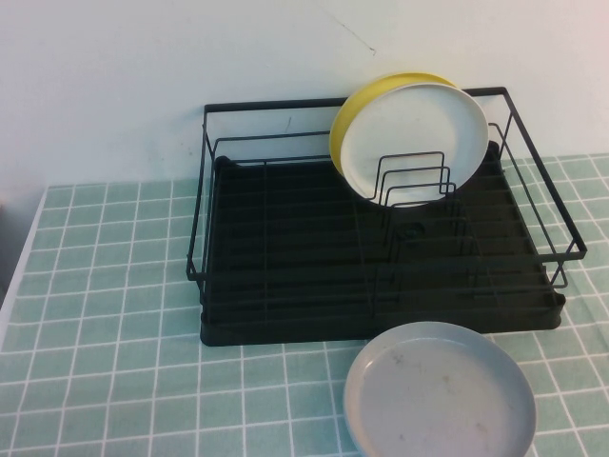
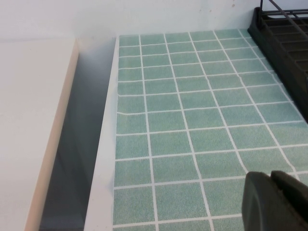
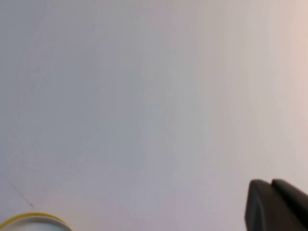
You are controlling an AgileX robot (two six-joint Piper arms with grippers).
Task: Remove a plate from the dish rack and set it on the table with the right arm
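Observation:
The glossy white plate (image 1: 414,143) stands upright in the black wire dish rack (image 1: 285,248), leaning at its back right against a yellow plate (image 1: 354,112). The rack sits on the green tiled table (image 1: 105,314). Neither arm shows in the high view. My right gripper (image 3: 271,185) is shut and empty, raised and facing the white wall, with only the yellow and white plates' rims (image 3: 33,219) below it. My left gripper (image 2: 270,179) is shut and empty, low over the table tiles (image 2: 183,120) to the left of the rack (image 2: 284,43).
A dull grey speckled plate (image 1: 440,390) lies flat on the table just in front of the rack's right half. The table's left edge (image 2: 108,144) drops into a gap beside a white surface (image 2: 29,120). A white wall stands behind the rack.

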